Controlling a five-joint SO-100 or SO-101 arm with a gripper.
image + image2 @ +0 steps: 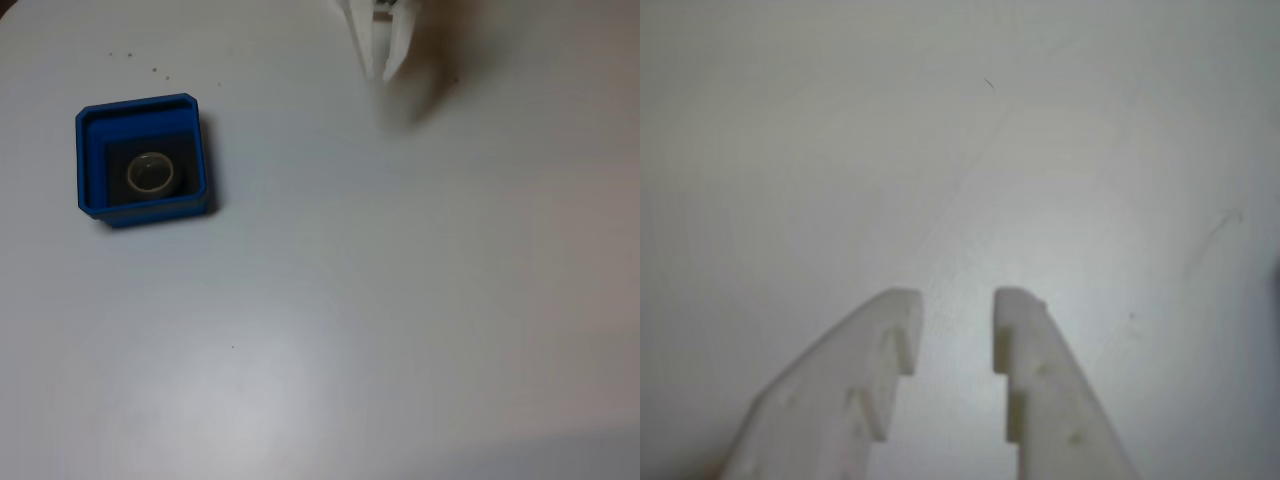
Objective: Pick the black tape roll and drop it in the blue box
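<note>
White end effector [385,72] hangs at the top edge of the fixed view, its two fingers slightly parted with nothing between them; the wrist view shows bare bench [940,150] through the gap. Well apart, at the left of the fixed view, sits the blue box [88,160], its low walls keeping the contents in. Inside, the black tape roll [151,174] lies flat on the dark bottom, beige core up, so the drop looks done.
</note>
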